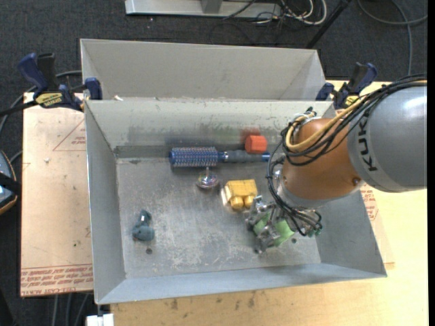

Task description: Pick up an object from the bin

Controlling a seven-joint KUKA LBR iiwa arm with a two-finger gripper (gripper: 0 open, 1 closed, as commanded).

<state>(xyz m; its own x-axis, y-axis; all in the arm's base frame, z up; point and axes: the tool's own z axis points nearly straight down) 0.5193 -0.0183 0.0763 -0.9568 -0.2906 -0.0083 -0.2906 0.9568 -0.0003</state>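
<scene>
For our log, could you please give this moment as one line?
gripper low, bin lower-right | over green thing | yellow block beside | hold unconfirmed

The bin (102, 202) is dull grey with darker scuffs. At upper middle lie a blue brush (194, 157) with dotted bristles and an orange-red block (255, 143). A yellow piece (240, 194) sits at centre and a teal lump (143, 229) at lower left, while a bright green bit (282, 233) shows beneath the orange wrist cover (316, 165).
</scene>
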